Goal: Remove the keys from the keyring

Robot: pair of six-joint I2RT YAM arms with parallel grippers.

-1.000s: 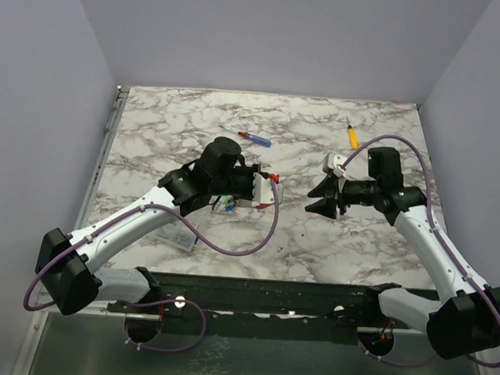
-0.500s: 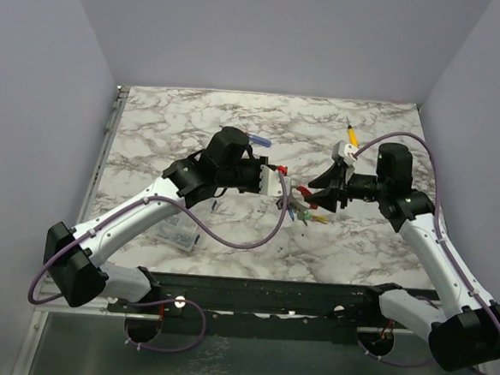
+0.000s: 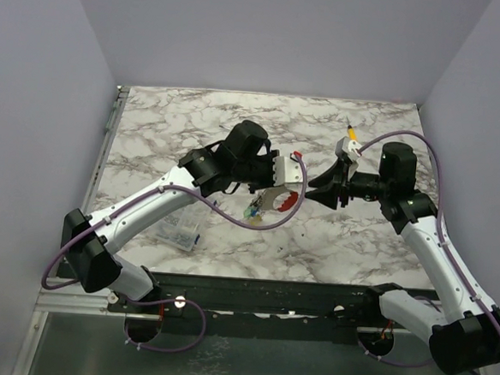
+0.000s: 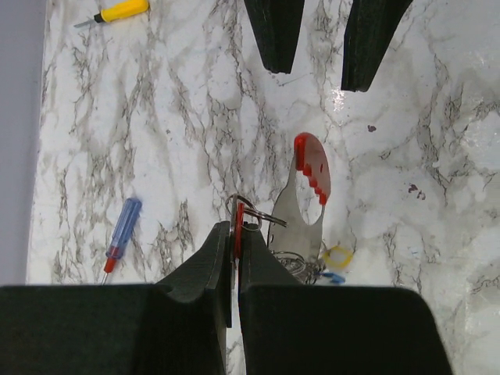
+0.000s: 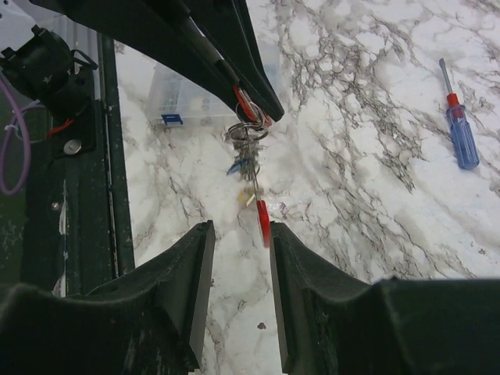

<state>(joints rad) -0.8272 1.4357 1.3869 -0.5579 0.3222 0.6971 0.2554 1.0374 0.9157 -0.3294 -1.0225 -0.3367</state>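
My left gripper point(image 3: 290, 175) is shut on the red edge of the keyring point(image 3: 290, 200) and holds it above the table. In the left wrist view the left gripper point(image 4: 236, 233) pinches a thin red part, and the red loop with its grey strip point(image 4: 311, 168) hangs beyond the fingers. The keys point(image 4: 336, 258), yellow and blue, dangle below; they also show in the top view point(image 3: 253, 211). My right gripper point(image 3: 320, 186) is open, facing the left one. In the right wrist view the red loop's tip point(image 5: 263, 219) sits just short of my open right gripper point(image 5: 238, 233), close to one finger point(image 5: 291, 262). The keys point(image 5: 244, 166) hang behind it.
A yellow-handled tool point(image 3: 352, 136) lies at the back right and also shows in the left wrist view point(image 4: 117, 12). A blue-and-red screwdriver point(image 4: 119, 238) lies on the marble, seen too in the right wrist view point(image 5: 461, 134). A clear compartment box point(image 3: 178, 228) stands at the front left.
My left gripper has risen and moved right with the keyring, keys dangling. The right gripper has stayed open, and the loop's tip now lies just short of its fingers.
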